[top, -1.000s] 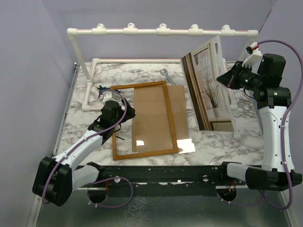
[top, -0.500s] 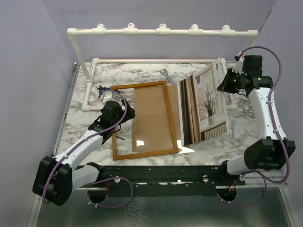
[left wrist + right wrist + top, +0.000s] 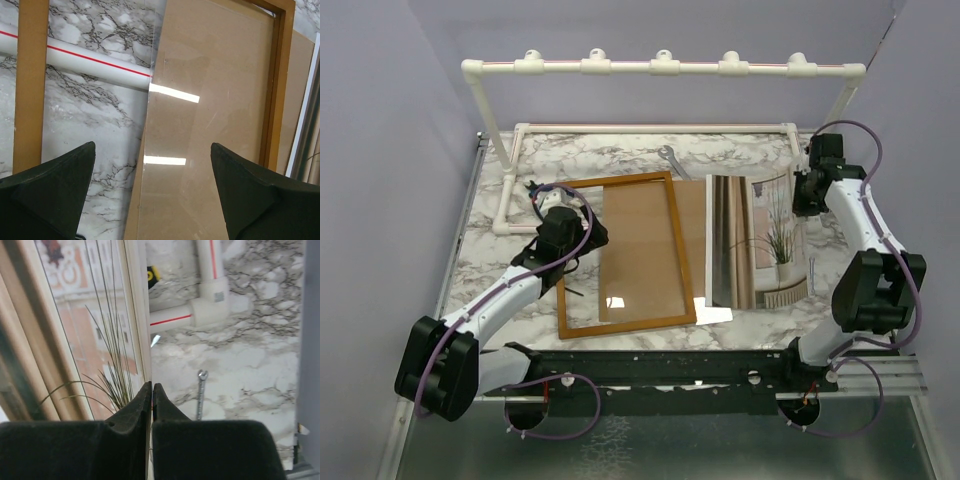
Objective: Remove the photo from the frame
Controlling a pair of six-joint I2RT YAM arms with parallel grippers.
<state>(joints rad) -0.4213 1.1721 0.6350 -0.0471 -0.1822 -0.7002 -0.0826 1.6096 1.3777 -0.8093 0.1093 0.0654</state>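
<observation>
The right fingers (image 3: 135,410), closed tight, pinch the photo (image 3: 757,240) at its edge farthest from the frame (image 3: 610,180); best to release cleanly, without dragging it. The left fingers (image 3: 55,175) gape empty over the frame.

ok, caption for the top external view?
Photo out, right of the frame, its right edge pinched in the right jaws; left jaws open over the glass.

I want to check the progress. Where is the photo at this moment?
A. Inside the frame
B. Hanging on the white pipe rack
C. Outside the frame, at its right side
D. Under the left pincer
C: the photo lies to the right of the frame, its edge pinched in the right pincer.
</observation>
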